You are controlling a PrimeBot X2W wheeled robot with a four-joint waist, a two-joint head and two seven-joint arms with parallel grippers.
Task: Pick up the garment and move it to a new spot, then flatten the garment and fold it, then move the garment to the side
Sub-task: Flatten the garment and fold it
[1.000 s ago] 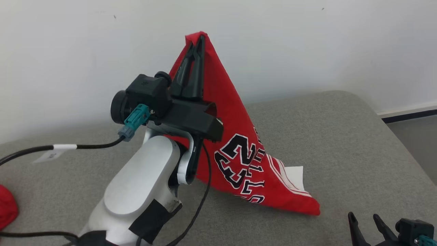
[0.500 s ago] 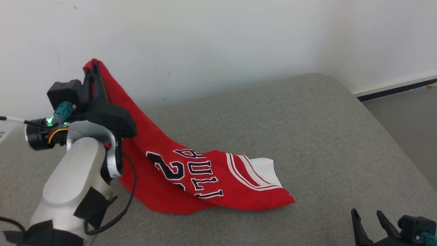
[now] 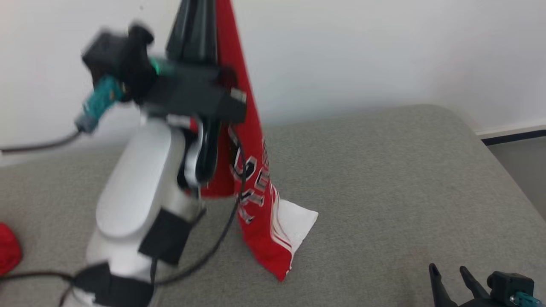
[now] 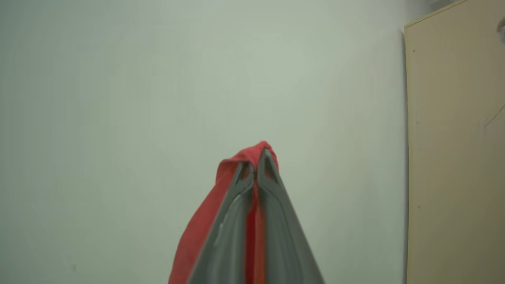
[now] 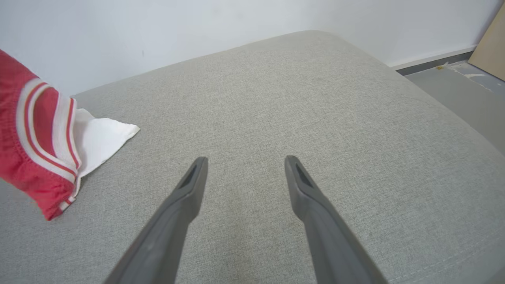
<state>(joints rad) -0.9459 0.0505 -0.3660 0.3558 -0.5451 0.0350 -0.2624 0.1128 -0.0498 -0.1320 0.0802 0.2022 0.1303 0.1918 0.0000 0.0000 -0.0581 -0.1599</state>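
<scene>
pick-and-move step: left pincer (image 4: 256, 157) pinched the red garment (image 3: 256, 204) high, hem touching the grey cushion (image 3: 405, 179). right pincer (image 5: 245, 159) sat spread at 5 o'clock. next probably needs lowering it flat.

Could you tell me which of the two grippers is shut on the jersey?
The left gripper: it pinches the top of the red jersey and holds it up, while the right gripper stands open above the grey cushion.

Soft red cloth garment (image 3: 256, 200) drapes onto a matt, coarse-woven grey fabric cushion (image 3: 384, 179).
</scene>
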